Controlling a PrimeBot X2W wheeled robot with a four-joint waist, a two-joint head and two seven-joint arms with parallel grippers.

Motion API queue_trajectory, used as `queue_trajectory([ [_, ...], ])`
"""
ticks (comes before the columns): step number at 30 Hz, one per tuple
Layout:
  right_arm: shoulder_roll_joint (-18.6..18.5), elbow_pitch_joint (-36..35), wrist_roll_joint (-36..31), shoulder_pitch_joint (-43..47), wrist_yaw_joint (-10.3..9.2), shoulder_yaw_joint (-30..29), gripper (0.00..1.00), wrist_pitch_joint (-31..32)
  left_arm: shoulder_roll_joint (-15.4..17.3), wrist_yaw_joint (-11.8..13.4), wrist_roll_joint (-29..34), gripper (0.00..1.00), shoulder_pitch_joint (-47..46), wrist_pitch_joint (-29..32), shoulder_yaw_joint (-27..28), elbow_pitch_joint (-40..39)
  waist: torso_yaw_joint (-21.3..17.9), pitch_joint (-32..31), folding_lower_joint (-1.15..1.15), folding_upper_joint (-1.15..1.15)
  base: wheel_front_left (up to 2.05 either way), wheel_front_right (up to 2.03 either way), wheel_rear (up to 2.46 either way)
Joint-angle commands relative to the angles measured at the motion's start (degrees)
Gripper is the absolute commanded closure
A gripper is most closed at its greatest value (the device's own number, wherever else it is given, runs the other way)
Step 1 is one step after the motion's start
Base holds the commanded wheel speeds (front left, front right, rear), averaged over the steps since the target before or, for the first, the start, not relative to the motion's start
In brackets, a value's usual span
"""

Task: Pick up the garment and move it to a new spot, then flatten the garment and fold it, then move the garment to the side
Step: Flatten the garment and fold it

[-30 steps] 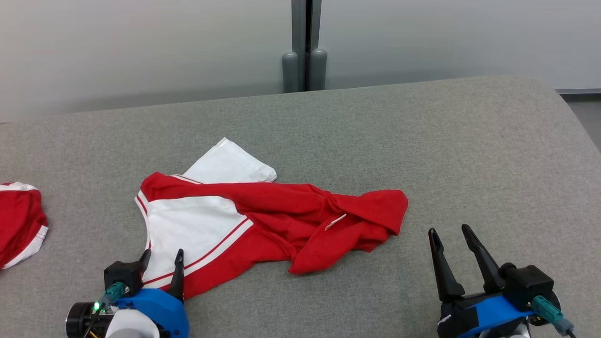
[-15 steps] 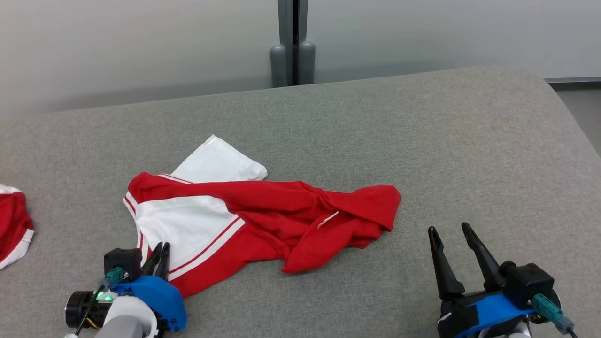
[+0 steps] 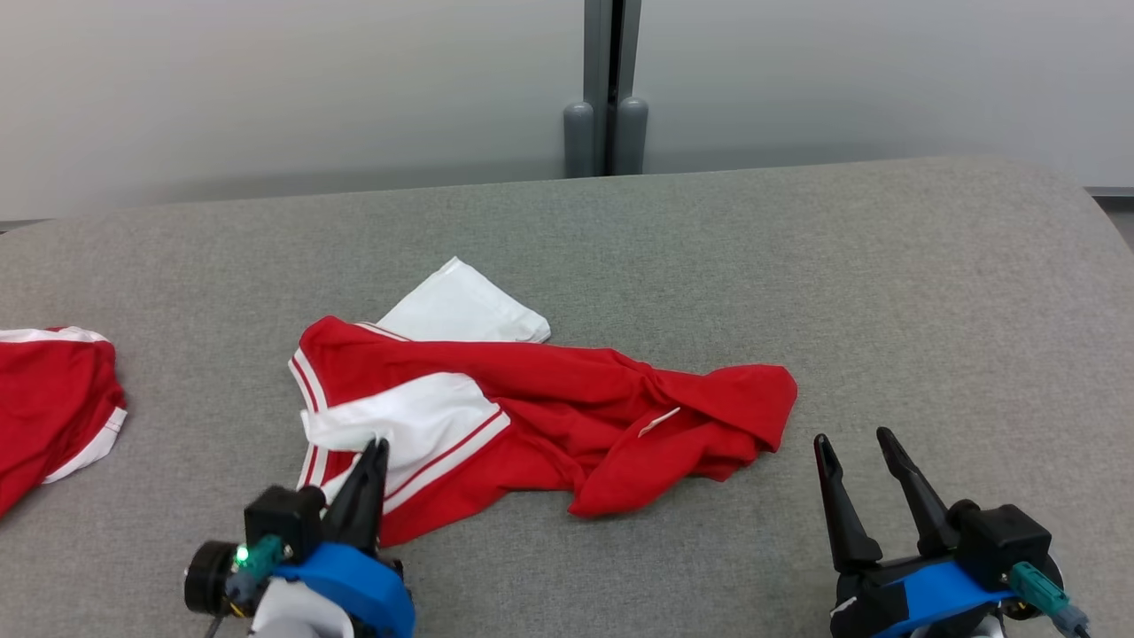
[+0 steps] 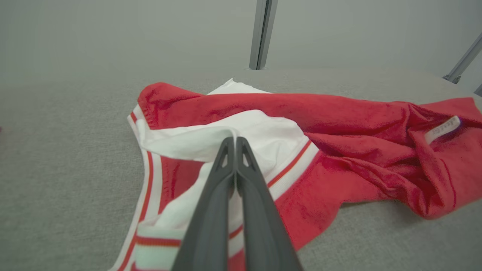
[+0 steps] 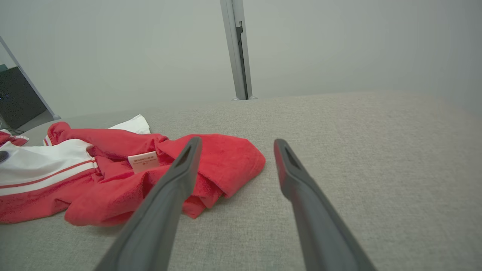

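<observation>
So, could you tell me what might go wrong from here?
1. The left gripper pinches just a thin white fold of the garment at its tips; it may slip free when lifted.
2. The right gripper is open and apart from the garment, so a one-sided pull may drag it bunched.
3. A second garment lies to the left; moving that way could overlap them.
</observation>
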Motion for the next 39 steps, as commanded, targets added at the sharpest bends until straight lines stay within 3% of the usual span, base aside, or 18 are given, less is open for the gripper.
queue_trajectory([
  [1, -0.15, -0.11, 0.22, 0.63, 0.01, 0.06, 0.00, -0.21, -0.22, -0.07, 0.92, 1.00, 3.54, -0.14, 0.03, -3.07, 0.65, 0.08, 0.00, 0.00, 0.00, 0.00, 0.00],
  [11, -0.13, 0.08, 0.11, 0.65, 0.01, -0.05, 0.00, -0.21, -0.01, 0.18, 4.73, 1.00, 19.23, -0.16, 1.15, -15.28, 2.22, 0.49, 0.00, 0.00, 0.00, 0.00, 0.00],
  [23, -0.13, 0.99, -0.09, 0.90, 0.01, -0.08, 0.00, -0.21, -1.05, 0.63, 6.68, 1.00, 26.98, -0.16, 5.95, -14.51, 2.52, -0.40, 0.00, 0.00, 0.00, 0.00, 0.00],
  [24, -0.13, 1.08, -0.12, 0.90, 0.01, -0.06, 0.00, -0.21, -0.97, 0.91, 7.07, 0.79, 27.33, -0.16, 6.80, -14.28, 2.47, -0.66, 0.00, 0.00, 0.00, 0.00, 0.00],
  [25, -0.12, 1.18, -0.13, 1.02, 0.01, -0.07, 0.00, -0.21, -1.05, 1.12, 7.18, 0.35, 27.65, -0.16, 7.58, -14.46, 2.44, -0.88, 0.00, 0.00, 0.00, 0.00, 0.00],
  [26, -0.13, 1.26, -0.12, 1.13, 0.01, -0.15, 0.00, -0.21, -1.20, 1.12, 7.65, 0.00, 27.73, -0.16, 8.45, -14.79, 2.45, -1.12, 0.00, 0.00, 0.00, 0.00, 0.00],
  [34, -0.12, 1.90, -0.06, 1.84, 0.01, -0.04, 0.00, -0.21, -3.05, -0.38, 10.50, 0.00, 26.78, -0.16, 16.85, -22.83, 2.23, -2.50, 0.00, 0.00, 0.00, 0.00, 0.00],
  [39, -0.14, 2.06, 0.09, 1.71, 0.01, 0.53, 0.00, -0.21, -3.83, -1.35, 12.18, 0.00, 22.50, -0.16, 21.05, -23.57, 1.49, -2.81, 0.00, 0.00, 0.00, 0.00, 0.00],
])
